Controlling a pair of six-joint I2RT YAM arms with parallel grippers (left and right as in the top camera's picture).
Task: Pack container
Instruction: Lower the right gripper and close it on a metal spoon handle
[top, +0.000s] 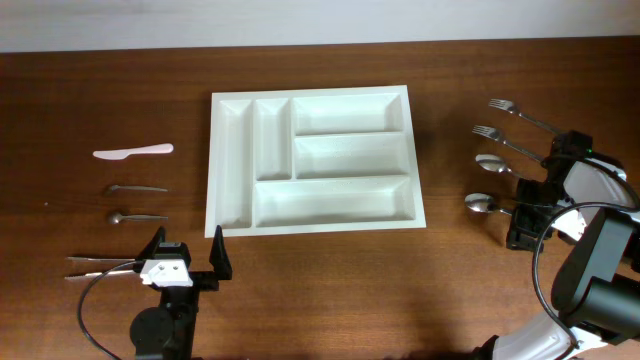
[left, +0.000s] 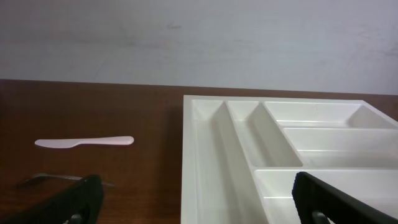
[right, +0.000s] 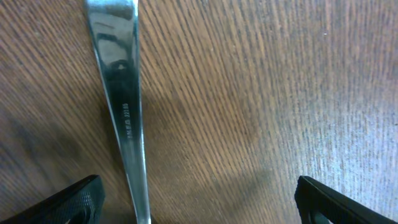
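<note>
The container is a white cutlery tray (top: 231, 160) in the middle of the table, with all five compartments empty. It also shows in the left wrist view (left: 211, 155). My left gripper (top: 187, 248) is open and empty, just in front of the tray's near left corner (left: 199, 202). My right gripper (top: 522, 222) is open and low over the table at the right, pointing down. Its fingers (right: 199, 205) straddle the handle of a metal spoon (right: 121, 106) without touching it. The spoon's bowl (top: 479, 203) shows in the overhead view.
To the left lie a white plastic knife (top: 133, 152) (left: 84, 142), two small spoons (top: 138, 187) (top: 135, 216) and thin metal pieces (top: 100, 265). To the right lie two forks (top: 520, 113) (top: 503, 138) and another spoon (top: 492, 163).
</note>
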